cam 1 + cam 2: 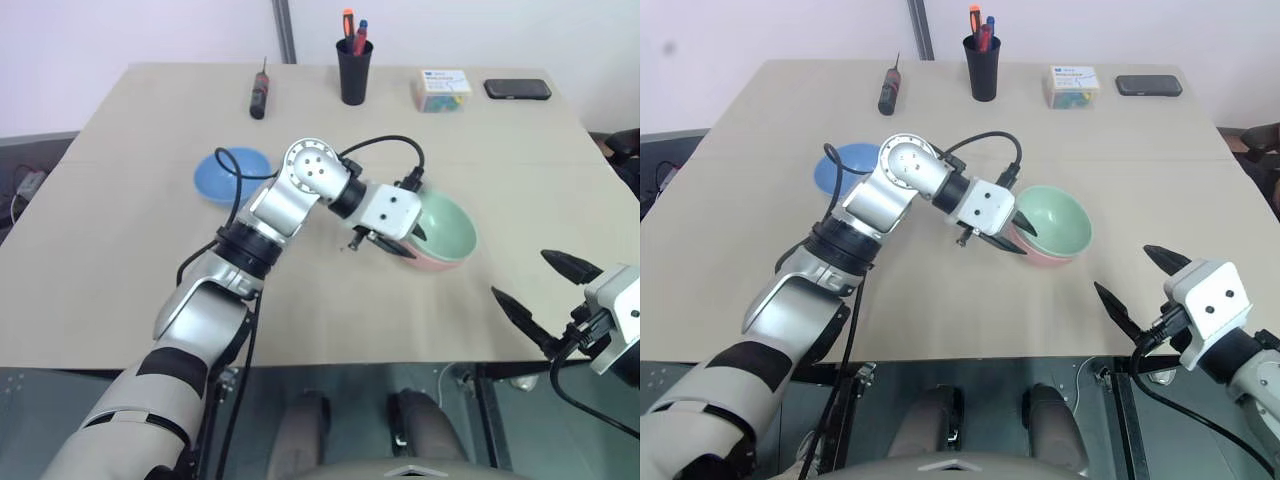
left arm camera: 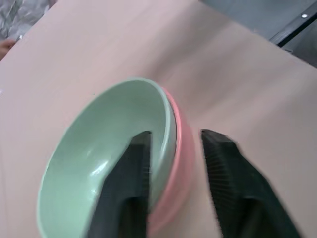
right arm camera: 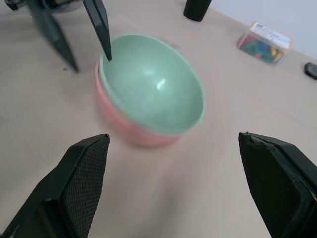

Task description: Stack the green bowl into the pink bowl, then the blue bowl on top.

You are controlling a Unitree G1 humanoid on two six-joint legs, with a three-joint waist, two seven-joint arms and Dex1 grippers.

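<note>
- The green bowl point(image 1: 443, 226) is sitting nested inside the pink bowl point(image 1: 432, 263), mid-table toward the right side.
- Left gripper point(image 1: 1006, 236) is right at the stack's left rim, fingers spread apart: one finger point(image 2: 130, 183) hangs over the green bowl's inside, the other outside the pink wall, not clamped.
- Blue bowl point(image 1: 230, 173) lies well off to the left, behind the left arm.
- Right gripper point(image 1: 545, 295) is wide open, empty, near the table's front right edge, well apart from the stack.

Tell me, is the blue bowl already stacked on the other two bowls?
No, the blue bowl sits alone on the table, apart from the green bowl nested in the pink bowl.
</note>
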